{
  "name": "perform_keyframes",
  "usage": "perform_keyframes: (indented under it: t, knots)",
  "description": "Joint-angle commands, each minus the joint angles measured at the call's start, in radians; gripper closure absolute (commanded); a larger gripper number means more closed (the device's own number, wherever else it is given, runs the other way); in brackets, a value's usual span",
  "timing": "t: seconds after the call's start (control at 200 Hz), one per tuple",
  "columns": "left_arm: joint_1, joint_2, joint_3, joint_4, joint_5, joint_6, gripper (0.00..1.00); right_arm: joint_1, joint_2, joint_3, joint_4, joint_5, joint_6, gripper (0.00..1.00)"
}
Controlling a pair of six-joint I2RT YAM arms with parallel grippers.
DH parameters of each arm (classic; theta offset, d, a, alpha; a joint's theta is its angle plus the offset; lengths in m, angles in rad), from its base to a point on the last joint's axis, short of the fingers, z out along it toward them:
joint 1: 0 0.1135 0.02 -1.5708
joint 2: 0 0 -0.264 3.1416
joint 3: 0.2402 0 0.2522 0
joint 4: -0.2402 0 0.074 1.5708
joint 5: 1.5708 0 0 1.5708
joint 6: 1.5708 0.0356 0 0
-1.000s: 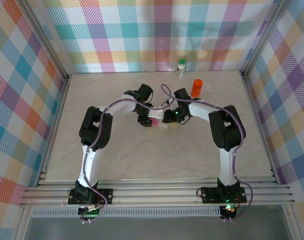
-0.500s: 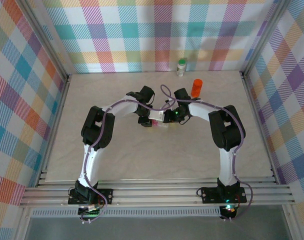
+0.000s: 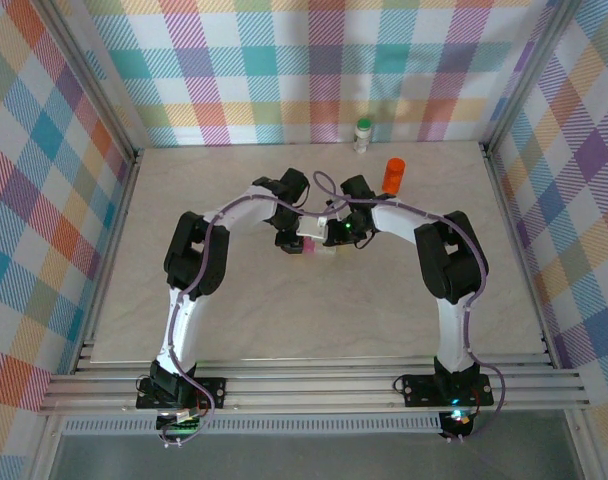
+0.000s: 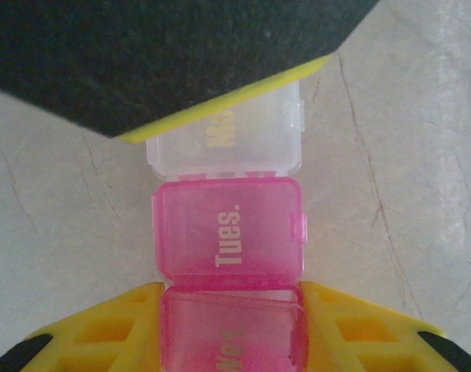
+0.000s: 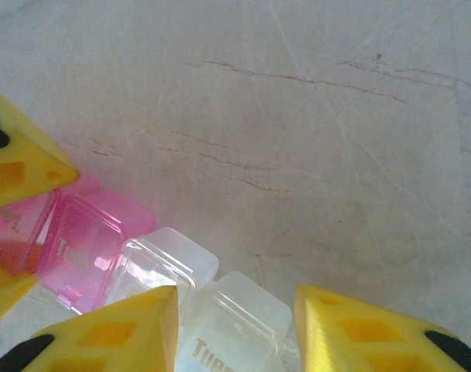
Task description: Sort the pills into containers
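The left gripper (image 4: 232, 301) has its yellow fingers (image 4: 111, 329) pressed against both sides of the pink end box of the pill organizer (image 4: 228, 232). The organizer is a strip of pink and clear day boxes lying flat on the table (image 3: 234, 310). The left arm bends in from the organizer's left. At the clear end, the right gripper (image 5: 235, 298) pinches a clear box, its arm arching in from the organizer's right. Beyond the organizer stand a green-capped white bottle (image 3: 363, 133) and, nearer, an orange vial (image 3: 393, 174).
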Motion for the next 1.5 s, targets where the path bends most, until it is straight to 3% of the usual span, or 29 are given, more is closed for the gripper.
perform_keyframes:
  t: [0.0, 0.355, 0.62, 0.87, 1.225, 1.495]
  knots:
    - [0.008, 0.008, 0.069, -0.164, 0.077, -0.038, 0.6, 0.008, 0.112, -0.045, -0.147, 0.219, -0.027, 0.58]
    - [0.026, 0.023, 0.09, -0.147, 0.16, -0.176, 0.59, 0.019, 0.112, -0.044, -0.149, 0.234, -0.034, 0.59]
    - [0.051, 0.124, 0.274, -0.29, 0.198, -0.309, 0.62, 0.03, 0.114, -0.039, -0.149, 0.246, -0.039, 0.59]
    - [0.086, 0.126, 0.278, -0.274, 0.25, -0.397, 0.68, 0.032, 0.116, -0.036, -0.151, 0.246, -0.042, 0.59]
    - [0.133, 0.159, 0.351, -0.37, 0.352, -0.437, 0.61, 0.035, 0.116, -0.035, -0.152, 0.249, -0.044, 0.59]
    - [0.137, 0.08, 0.192, -0.138, 0.224, -0.494, 0.6, 0.039, 0.118, -0.031, -0.154, 0.247, -0.048, 0.58]
